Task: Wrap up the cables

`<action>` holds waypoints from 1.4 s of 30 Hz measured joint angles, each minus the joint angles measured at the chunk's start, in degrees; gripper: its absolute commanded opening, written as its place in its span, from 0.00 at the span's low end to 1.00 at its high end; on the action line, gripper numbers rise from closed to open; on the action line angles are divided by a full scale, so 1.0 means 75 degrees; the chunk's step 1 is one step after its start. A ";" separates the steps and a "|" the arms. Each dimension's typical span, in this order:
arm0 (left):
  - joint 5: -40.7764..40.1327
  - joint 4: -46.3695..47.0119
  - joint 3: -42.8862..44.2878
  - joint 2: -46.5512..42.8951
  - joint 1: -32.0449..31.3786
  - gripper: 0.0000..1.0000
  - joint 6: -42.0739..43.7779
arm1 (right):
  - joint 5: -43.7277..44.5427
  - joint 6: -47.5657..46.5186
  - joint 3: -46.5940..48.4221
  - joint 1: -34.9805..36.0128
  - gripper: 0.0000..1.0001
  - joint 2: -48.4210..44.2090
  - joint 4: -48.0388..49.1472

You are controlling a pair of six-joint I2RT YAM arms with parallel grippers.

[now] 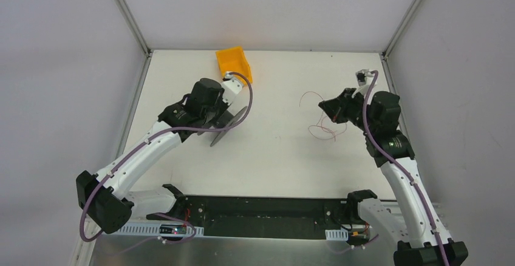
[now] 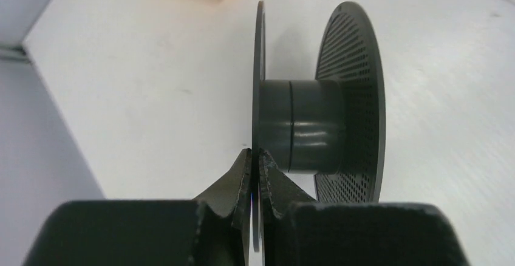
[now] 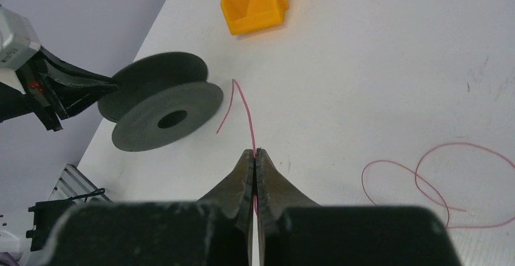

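1. Left gripper (image 2: 255,160): clamped shut on thin flange of black perforated plastic spool (image 2: 313,129)
2. Right gripper (image 3: 255,156): pinched shut on thin reddish-brown wire cable (image 3: 246,108); loose loops lying on white table (image 3: 376,53)

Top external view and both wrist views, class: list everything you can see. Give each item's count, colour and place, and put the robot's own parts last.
thin reddish-brown wire cable: apparently one strand, reddish-brown, loose loops on the table's right side, one end pinched in the right gripper
black plastic spool: one, black with perforated flanges, left of centre, gripped by one flange
orange plastic bin: one, orange, far edge, left of centre
white table: one, white, under everything
white robot arms: two, white with purple cabling, left and right
left gripper: one, black, shut on the spool's flange
right gripper: one, black, shut on the cable
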 measured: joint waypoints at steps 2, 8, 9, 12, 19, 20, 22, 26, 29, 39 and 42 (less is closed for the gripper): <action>0.0717 -0.0242 0.0149 -0.0029 -0.0038 0.00 -0.0172 | -0.0353 -0.0201 -0.0052 0.0000 0.00 -0.0134 0.0221; 0.2352 -0.0510 0.0329 -0.0029 -0.0076 0.00 -0.0245 | -0.1014 -0.0650 -0.0647 0.0020 0.00 -0.0758 0.0799; 0.2524 -0.0533 0.0347 -0.0026 -0.0073 0.00 -0.0251 | -0.1061 -0.0694 -0.0691 0.0020 0.00 -0.0822 0.0825; 0.3188 -0.0717 0.0437 0.0017 -0.0079 0.00 -0.0370 | -0.1268 -0.0901 -0.0778 0.0026 0.00 -0.0976 0.0927; 0.4488 -0.1236 0.0664 0.0184 -0.0087 0.00 -0.0740 | -0.1568 -0.1387 -0.0848 0.0052 0.00 -0.1011 0.1099; 0.4552 -0.1247 0.0702 0.0192 -0.0079 0.00 -0.0766 | -0.1582 -0.1466 -0.0860 0.0061 0.00 -0.1008 0.1110; 0.4677 -0.1239 0.0726 0.0216 -0.0082 0.01 -0.0796 | -0.1661 -0.1679 -0.0903 0.0079 0.00 -0.0973 0.1215; 0.4846 -0.1262 0.0726 0.0332 -0.0082 0.20 -0.0895 | -0.1845 -0.2072 -0.1192 0.0131 0.00 -0.0944 0.1670; 0.4922 -0.1215 0.0726 0.0353 -0.0082 0.29 -0.0970 | -0.2084 -0.2396 -0.1378 0.0201 0.00 -0.0860 0.1982; 0.4826 -0.1212 0.1154 0.0289 -0.0079 0.46 -0.1271 | -0.2871 -0.3751 -0.1416 0.0533 0.00 0.0032 0.2923; 0.4794 -0.1209 0.1332 0.0128 0.0096 0.46 -0.1582 | -0.3255 -0.4339 -0.1303 0.0650 0.00 0.0673 0.3281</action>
